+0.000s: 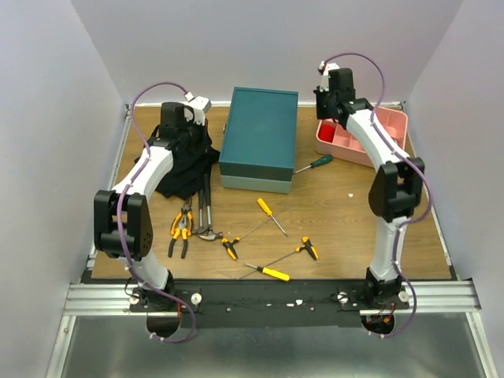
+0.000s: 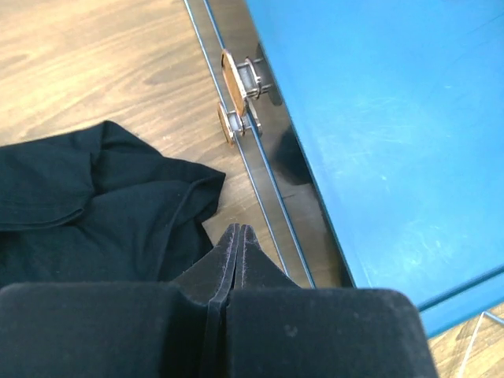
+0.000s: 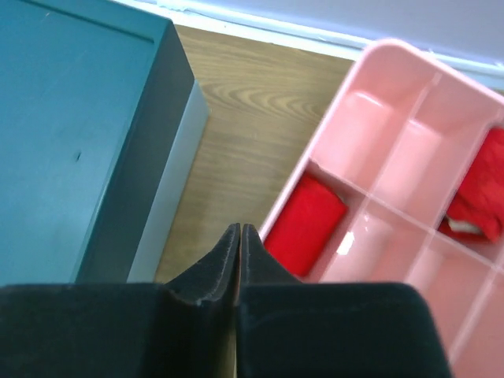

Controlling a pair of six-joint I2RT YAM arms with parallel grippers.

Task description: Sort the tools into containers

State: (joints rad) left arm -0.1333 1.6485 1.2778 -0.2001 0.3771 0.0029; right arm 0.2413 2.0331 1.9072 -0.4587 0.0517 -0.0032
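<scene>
The containers are one dark teal drawer box [image 1: 258,138] at the back middle of the table, seen also at the right of the left wrist view [image 2: 394,118] and the left of the right wrist view [image 3: 71,134], and one pink divided tray at the back right. Tools lie on the wood: a green-handled screwdriver [image 1: 315,164], yellow-handled screwdrivers [image 1: 265,207] [image 1: 272,272], orange-and-black pliers [image 1: 181,228], hammers [image 1: 206,216]. My left gripper [image 2: 239,228] [image 1: 201,134] is shut and empty, above the gap between cloth and box. My right gripper [image 3: 239,228] [image 1: 325,109] is shut and empty, above the wood between box and pink tray.
A black cloth [image 1: 185,169] [image 2: 94,213] lies left of the box, partly over the hammer handles. A pink divided tray [image 1: 398,126] [image 3: 394,79] with red items [image 3: 305,224] stands at the back right. White walls enclose the table.
</scene>
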